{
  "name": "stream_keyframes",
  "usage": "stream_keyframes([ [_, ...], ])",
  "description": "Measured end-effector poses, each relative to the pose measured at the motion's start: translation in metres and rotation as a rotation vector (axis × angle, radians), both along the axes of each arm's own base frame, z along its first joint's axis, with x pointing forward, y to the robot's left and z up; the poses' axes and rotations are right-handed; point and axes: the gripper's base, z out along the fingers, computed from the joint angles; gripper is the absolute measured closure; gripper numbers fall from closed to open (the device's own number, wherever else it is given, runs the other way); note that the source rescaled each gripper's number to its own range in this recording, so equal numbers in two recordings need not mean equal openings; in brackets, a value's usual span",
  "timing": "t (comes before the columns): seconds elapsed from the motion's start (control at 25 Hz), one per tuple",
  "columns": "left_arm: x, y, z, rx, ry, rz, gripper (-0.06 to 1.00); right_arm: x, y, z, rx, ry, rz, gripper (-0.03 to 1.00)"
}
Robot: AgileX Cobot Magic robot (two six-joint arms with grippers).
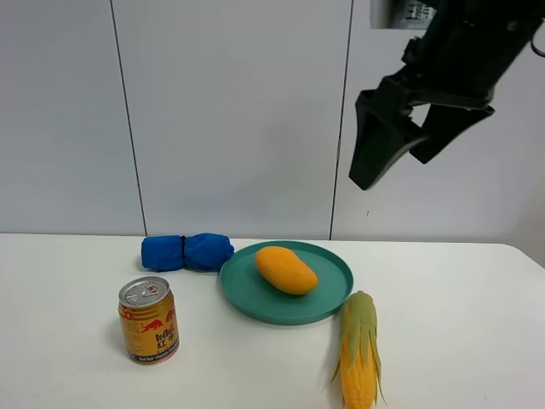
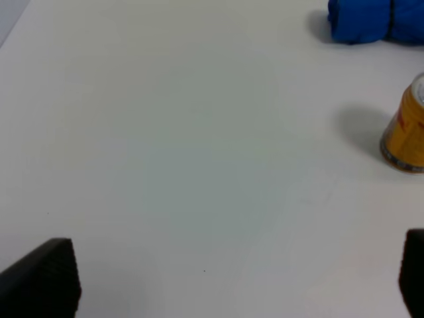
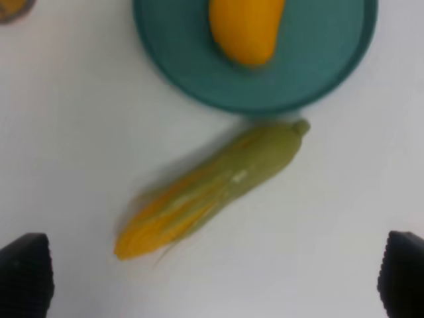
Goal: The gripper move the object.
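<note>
Mango (image 1: 286, 269): we find it lying on the green plate (image 1: 328, 304).
Right end effector (image 1: 400, 141): spread, empty, high above the plate.
Left end effector (image 2: 238, 281): spread, empty.

The right gripper (image 1: 407, 153) is matte black with two long, wedge-shaped fingers (image 1: 375, 149) (ridged at the tips), mounted on a dark, blocky arm (image 1: 477, 38).
</note>
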Motion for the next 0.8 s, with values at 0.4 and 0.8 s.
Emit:
stream_keyframes([
  [0.4, 0.0, 0.0, 0.0, 0.0, 0.0, 0.0, -0.06, -0.049, -0.077, -0.025, -0.005, 0.015, -0.206, -0.02],
  [0.8, 0.0, 0.0, 0.0, 0.0, 0.0, 0.0, -0.06, -0.128, -0.142, -0.016, 0.051, -0.13, -0.527, -0.02],
])
